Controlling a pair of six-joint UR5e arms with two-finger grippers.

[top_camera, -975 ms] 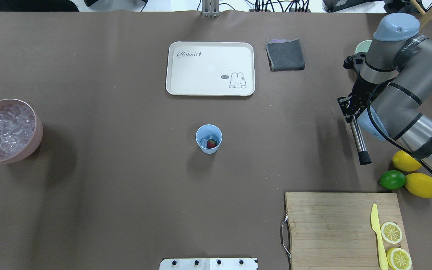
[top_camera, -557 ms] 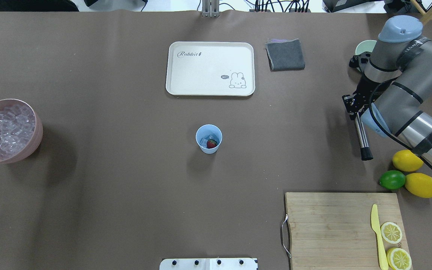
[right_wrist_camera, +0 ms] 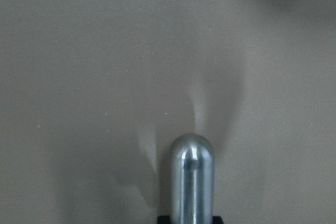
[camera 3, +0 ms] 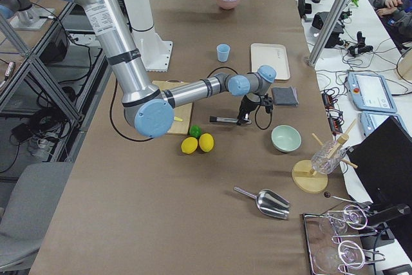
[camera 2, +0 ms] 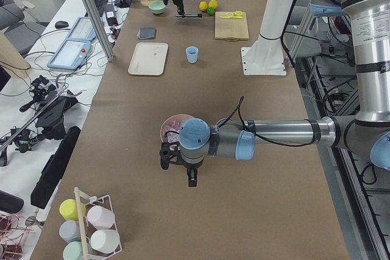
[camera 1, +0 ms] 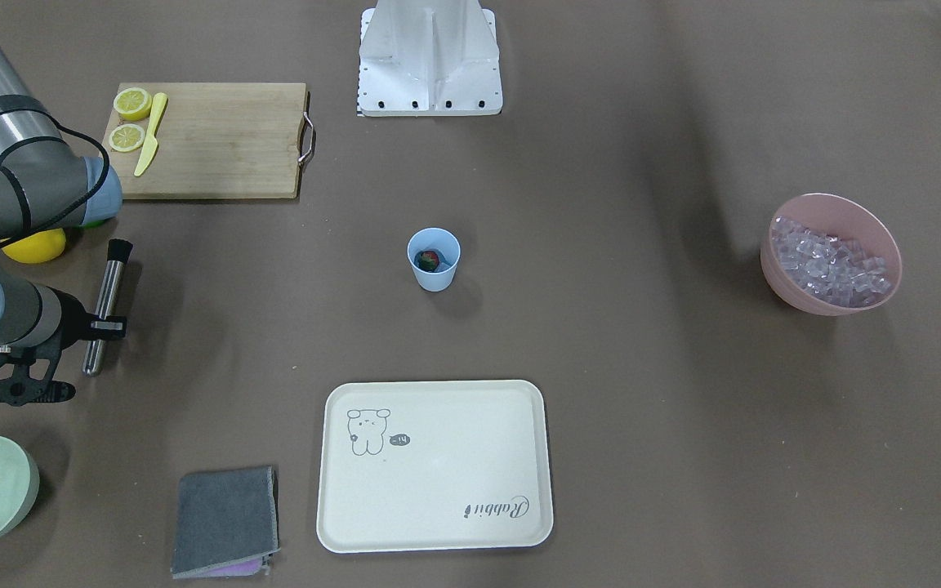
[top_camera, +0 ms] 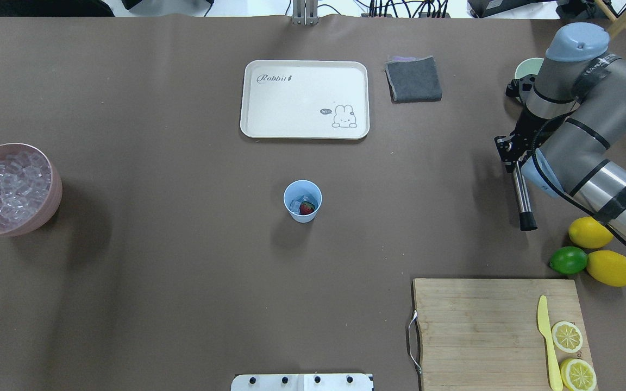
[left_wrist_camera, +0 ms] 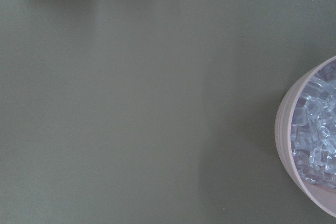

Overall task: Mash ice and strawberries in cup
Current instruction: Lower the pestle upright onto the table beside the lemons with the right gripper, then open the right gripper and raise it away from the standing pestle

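Small light blue plastic cup (top_camera: 302, 201), with red strawberry (top_camera: 307, 208) and clear ice cubes (top_camera: 295, 205) inside, is parked mid-table, well off to the left of the right gripper (camera 1: 104, 327), which is clamped on a steel muddler (camera 1: 113, 282) held flat.

Polished metal muddler (top_camera: 521, 198) (matt black tip), smooth plastic cup (top_camera: 302, 219), wooden board (top_camera: 481, 326), matt table cover (top_camera: 182, 260)

One cup (top_camera: 302, 214), one strawberry (top_camera: 307, 208), two lemons (top_camera: 590, 232), one lime (top_camera: 568, 260), two lemon slices (top_camera: 567, 336), two bowls (top_camera: 56, 195); one each of tray (top_camera: 291, 108), cloth (top_camera: 413, 80), board (top_camera: 481, 326), knife (top_camera: 548, 342), muddler (top_camera: 522, 198).
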